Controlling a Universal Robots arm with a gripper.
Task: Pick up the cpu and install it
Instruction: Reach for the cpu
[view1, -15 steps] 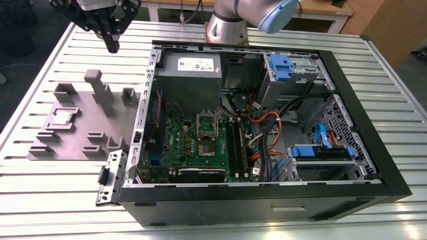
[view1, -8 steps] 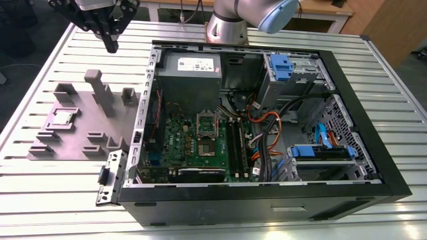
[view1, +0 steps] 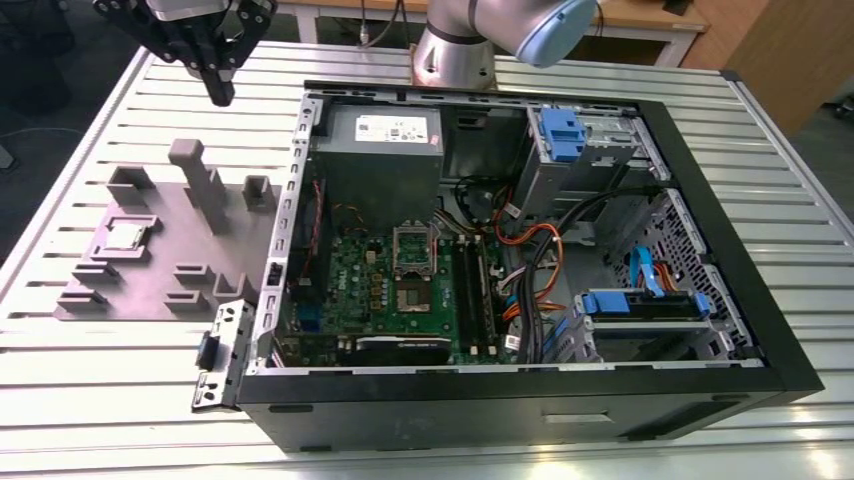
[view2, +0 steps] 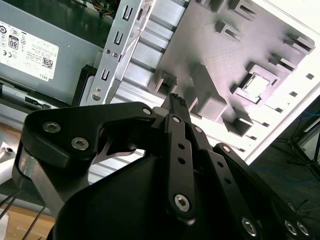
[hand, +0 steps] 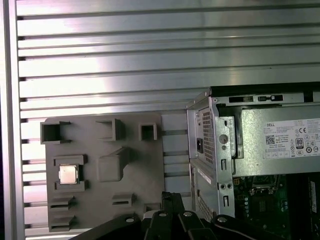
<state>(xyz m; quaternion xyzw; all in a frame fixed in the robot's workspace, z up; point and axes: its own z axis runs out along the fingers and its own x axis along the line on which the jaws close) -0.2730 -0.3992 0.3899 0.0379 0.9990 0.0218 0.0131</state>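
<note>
The cpu (view1: 127, 235) is a small silvery square lying in a raised pocket of the grey fixture plate (view1: 160, 280), on the table at the exterior view's left of the open computer case. Both wrist views show the cpu (view2: 257, 85) (hand: 68, 174) in that pocket. My gripper (view1: 220, 95) hangs high above the table beyond the plate, well away from the cpu, fingers pressed together with nothing between them. The black fingers (view2: 176, 107) point towards the plate. On the green motherboard, the silver socket frame (view1: 414, 245) lies uncovered.
The black computer case (view1: 534, 400) lies open on the slatted metal table (view1: 107, 120). Inside it are a grey power supply (view1: 380, 140), cables and blue drive brackets (view1: 641, 305). Tall grey blocks (view1: 200, 180) stand on the fixture plate near the cpu.
</note>
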